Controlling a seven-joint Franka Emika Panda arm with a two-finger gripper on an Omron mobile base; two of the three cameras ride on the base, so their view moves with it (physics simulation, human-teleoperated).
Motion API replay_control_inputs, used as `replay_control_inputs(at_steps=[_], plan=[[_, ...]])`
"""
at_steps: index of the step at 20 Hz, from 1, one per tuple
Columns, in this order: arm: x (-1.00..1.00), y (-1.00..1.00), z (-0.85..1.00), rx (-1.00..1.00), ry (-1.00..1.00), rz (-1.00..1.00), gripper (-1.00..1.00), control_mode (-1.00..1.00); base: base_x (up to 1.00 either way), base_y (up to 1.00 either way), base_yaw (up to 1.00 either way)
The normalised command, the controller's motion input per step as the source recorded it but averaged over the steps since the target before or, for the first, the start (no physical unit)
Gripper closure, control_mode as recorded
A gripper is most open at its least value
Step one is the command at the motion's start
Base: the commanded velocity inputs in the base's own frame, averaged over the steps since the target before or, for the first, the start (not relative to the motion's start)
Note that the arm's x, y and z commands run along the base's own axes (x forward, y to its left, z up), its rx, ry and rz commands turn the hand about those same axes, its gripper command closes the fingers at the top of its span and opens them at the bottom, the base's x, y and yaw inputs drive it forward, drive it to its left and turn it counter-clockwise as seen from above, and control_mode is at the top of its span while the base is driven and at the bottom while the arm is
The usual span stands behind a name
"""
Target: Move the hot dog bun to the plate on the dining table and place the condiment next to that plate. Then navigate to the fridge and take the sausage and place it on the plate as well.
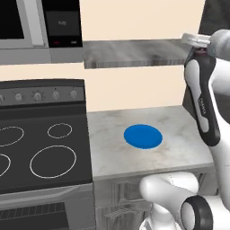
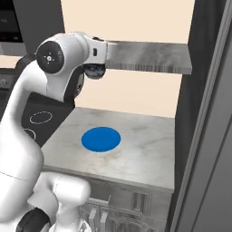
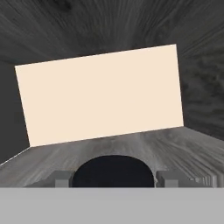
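The arm rises from the lower frame and bends high, its claw (image 3: pixel 113 178) reaching onto the grey shelf (image 2: pixel 149 56) at upper centre. A dark round object (image 3: pixel 113 171), likely the condiment's cap, sits between the fingertips (image 3: pixel 62 178); whether gripped, I cannot tell. Below lies the counter (image 1: pixel 179 148) with a blue disc (image 1: pixel 143 136).

Condiment (image 3: pixel 113 171): dark rounded cap showing, gripped between fingers (image 3: pixel 61 178).

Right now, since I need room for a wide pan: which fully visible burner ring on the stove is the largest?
The front ring, on the side nearer the counter: it is clearly wider than the small back ring behind it.
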Motion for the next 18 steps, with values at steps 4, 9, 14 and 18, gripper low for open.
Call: replay_control_inputs(at_steps=[4, 9, 14, 18], plan=[[-0.91, 0.37, -0.02, -0.03, -0.02, 0.24, 1.0, -1.0, 0.0, 0.0, 0.0], [-0.79, 0.33, -0.12, -0.03, 0.0, 0.34, 1.0, -1.0, 0.0, 0.0, 0.0], [-0.62, 0.41, -0.16, -0.09, -0.01, 0.32, 1.0, -1.0, 0.0, 0.0, 0.0], [-0.57, 0.46, -0.15, -0.13, -0.02, 0.2, 1.0, -1.0, 0.0, 0.0, 0.0]])
